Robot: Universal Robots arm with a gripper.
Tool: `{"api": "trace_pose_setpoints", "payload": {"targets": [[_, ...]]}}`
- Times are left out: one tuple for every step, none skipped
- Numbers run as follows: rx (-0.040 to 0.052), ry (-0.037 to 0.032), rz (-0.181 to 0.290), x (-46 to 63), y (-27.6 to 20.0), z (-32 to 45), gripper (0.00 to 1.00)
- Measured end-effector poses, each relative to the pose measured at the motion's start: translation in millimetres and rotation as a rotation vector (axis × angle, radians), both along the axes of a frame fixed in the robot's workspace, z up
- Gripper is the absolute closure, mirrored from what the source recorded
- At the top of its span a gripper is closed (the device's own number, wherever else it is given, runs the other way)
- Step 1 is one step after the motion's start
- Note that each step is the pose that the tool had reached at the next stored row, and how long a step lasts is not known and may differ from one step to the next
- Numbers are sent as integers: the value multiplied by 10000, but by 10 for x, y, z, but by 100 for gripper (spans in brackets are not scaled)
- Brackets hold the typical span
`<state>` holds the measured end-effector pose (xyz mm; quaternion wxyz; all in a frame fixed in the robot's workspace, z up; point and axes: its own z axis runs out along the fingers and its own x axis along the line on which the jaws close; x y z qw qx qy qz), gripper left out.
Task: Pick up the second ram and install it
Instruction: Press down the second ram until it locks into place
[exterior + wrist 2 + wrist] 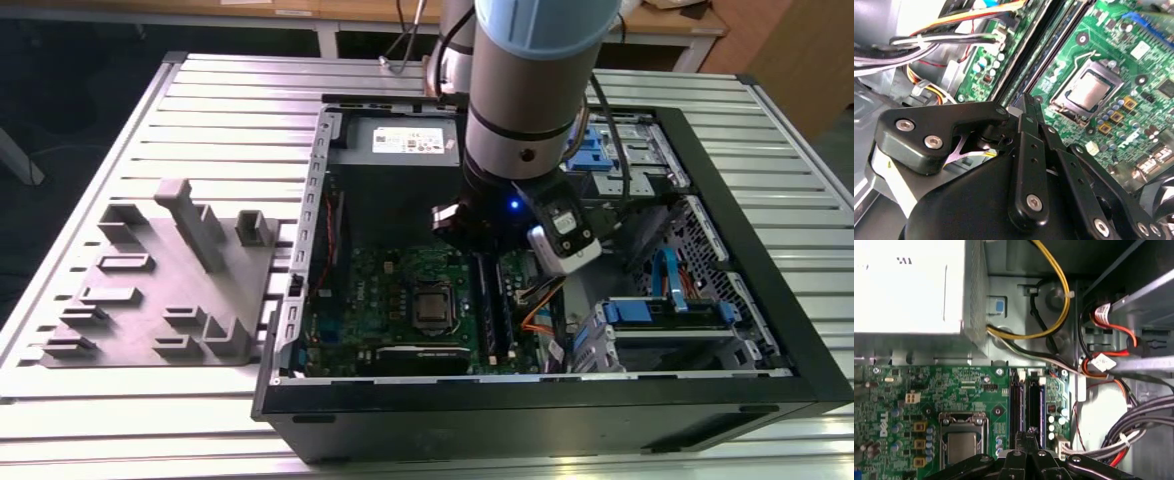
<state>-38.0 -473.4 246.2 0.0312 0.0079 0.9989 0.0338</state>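
Your gripper [1027, 440], fingers pinched together with no stick visibly between them, hangs over the memory slots [1026, 405] — misaligned pressure there could strain the motherboard [400, 290].

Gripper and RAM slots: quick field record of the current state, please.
gripper: inside the open PC case, fingers shut together, tips right over the RAM slots
ram slots: long black rails beside the CPU socket
second ram: cannot tell it apart from the slot rails; whether it is seated is unclear
cpu socket: bare, no cooler fitted
power supply: grey box at the case's far end
parts tray: grey fixture on the table at the exterior view's left
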Motion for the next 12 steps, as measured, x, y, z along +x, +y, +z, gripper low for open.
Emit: {"api": "trace_pose_setpoints", "payload": {"targets": [[0,0,0,0,21,-1,93],[0,0,0,0,39,-1,93],[1,0,0,0,56,-1,93],[0,0,0,0,72,-2,93],[-1,0,0,0,89,-2,93],[0,0,1,0,108,-2,93],[0,0,1,0,125,-2,93],[1,0,1,0,142,-3,93],[1,0,1,0,159,-3,93],[0,0,0,0,175,-3,93],[0,0,1,0,191,-3,93],[0,0,1,0,207,-4,93]]}}
